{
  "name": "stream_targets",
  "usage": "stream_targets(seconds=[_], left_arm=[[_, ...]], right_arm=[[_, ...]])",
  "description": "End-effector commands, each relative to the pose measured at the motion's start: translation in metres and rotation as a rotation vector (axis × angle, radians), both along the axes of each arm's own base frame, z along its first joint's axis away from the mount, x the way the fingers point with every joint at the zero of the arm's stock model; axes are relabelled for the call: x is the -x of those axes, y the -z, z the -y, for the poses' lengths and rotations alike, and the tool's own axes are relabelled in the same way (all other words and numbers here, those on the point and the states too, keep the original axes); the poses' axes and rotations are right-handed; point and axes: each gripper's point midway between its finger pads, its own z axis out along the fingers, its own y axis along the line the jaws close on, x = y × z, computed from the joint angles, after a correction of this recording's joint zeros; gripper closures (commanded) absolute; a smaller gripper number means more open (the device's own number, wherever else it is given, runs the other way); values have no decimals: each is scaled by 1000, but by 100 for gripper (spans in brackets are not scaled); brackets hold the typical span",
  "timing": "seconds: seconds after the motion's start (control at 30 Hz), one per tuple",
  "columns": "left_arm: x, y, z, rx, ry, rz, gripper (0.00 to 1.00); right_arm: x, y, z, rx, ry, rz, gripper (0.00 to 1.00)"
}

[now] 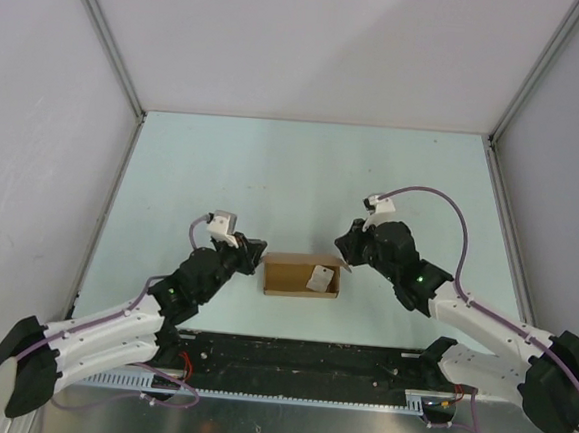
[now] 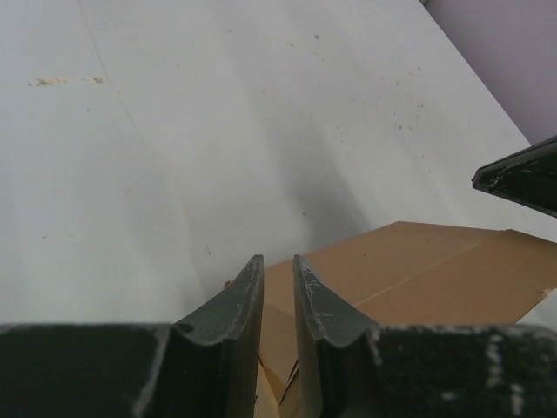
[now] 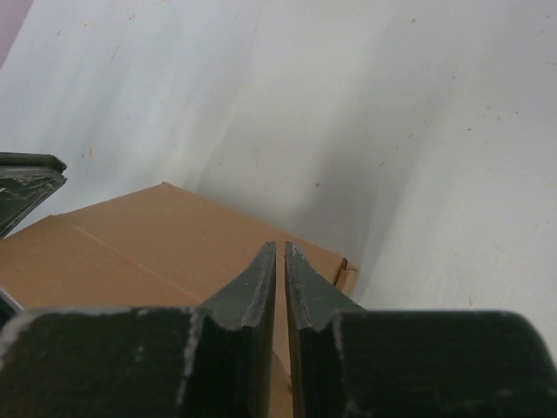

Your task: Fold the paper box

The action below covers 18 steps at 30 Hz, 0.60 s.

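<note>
Sitting in the middle of the table [image 1: 223,171], the paper box [image 1: 302,276] is getting flanked. The left gripper [image 2: 278,261] at its 9 o'clock is hanging slightly ajar, gripping nothing. The right gripper [image 3: 280,248] at 3 o'clock is looking nearly closed, hold unclear. It's probably needing even, square pushes along the creases.

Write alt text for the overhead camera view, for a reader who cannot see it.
A tan paper box lies on a pale table, with the left claw at its left end and the right claw at its right end. A small white tag sits on the box's right half.
</note>
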Motion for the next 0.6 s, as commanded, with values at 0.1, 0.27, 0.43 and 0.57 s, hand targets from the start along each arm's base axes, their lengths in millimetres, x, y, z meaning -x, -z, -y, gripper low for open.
stream_targets(seconds=[0.1, 0.27, 0.43, 0.57], left_arm=[[-1, -29, 28, 51, 109, 71, 78], [7, -14, 34, 42, 164, 45, 83], [15, 4, 30, 38, 180, 14, 86], [21, 22, 25, 35, 172, -24, 87]], right_arm=[[12, -3, -18, -12, -76, 3, 88], [20, 7, -18, 22, -76, -21, 89], [25, 15, -20, 46, -64, -41, 91], [30, 25, -24, 64, -61, -63, 91]])
